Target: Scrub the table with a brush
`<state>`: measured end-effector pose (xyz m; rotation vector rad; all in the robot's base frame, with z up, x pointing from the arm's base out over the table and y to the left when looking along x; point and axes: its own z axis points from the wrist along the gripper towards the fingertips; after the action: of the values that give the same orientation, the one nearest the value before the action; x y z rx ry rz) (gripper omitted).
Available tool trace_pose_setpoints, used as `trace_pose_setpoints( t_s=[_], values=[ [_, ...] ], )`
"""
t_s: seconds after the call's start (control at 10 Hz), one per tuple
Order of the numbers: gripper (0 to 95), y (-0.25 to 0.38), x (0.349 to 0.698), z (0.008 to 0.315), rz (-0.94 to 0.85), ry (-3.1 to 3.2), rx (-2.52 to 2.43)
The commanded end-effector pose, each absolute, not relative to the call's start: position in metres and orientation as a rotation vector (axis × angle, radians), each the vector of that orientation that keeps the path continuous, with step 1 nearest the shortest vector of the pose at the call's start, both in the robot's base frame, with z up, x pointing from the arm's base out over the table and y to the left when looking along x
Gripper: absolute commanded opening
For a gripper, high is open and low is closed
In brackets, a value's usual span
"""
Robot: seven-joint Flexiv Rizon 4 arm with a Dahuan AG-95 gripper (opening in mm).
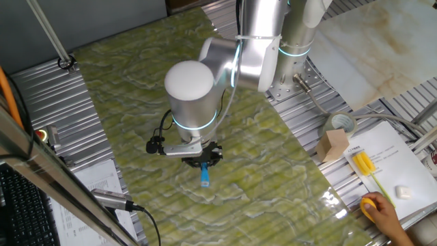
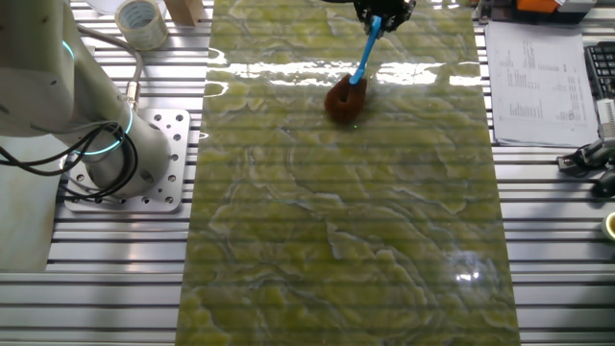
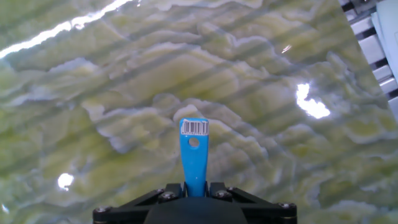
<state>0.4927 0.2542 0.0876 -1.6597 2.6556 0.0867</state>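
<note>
- Yellow-green marbled table (image 2: 346, 240) fills the scene, slightly glossy with bright glare patches, and lies on a ribbed grey metal frame (image 2: 567, 240)
- gripper (image 1: 203, 156) sits under the arm's white wrist cap, over the middle of the table in one fixed view; in the other fixed view it shows only at the top edge, about 12 o'clock
- its black fingers are closed on the light-blue handle of the brush (image 2: 350, 88); in the hand view the handle (image 3: 193, 155) rises from between the black finger bases at 6 o'clock, with a barcode sticker and a small hole near its free end
- in the other fixed view the handle slopes down from the gripper toward 7 o'clock and ends in the reddish-brown bristle tuft, which rests on the table surface just below a band of glare; the bristles are hidden in the hand view
- robot base (image 2: 144, 163) is bolted to the frame at 9 o'clock from the table in that view
- further out in one fixed view, around 4 o'clock: a roll of tape (image 1: 340, 124), a small wooden block (image 1: 332, 145), a printed sheet (image 1: 389, 167) carrying a yellow long-handled tool (image 1: 365, 167); a person's hand (image 1: 386, 213) sits at the lower right corner
- a pale cream marbled slab (image 1: 369, 41) lies at 2 o'clock beyond the arm.
</note>
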Motion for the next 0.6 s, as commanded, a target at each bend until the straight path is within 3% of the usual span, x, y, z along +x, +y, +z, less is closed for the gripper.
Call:
trace_pose_setpoints(
  t_s=[0.1, 0.6],
  values=[
    [0.0, 0.2597, 0.4939, 0.0866, 0.093, 2.680, -1.623],
    [0.0, 0.2581, 0.5000, 0.0878, -0.004, 2.605, -1.766]
  ],
)
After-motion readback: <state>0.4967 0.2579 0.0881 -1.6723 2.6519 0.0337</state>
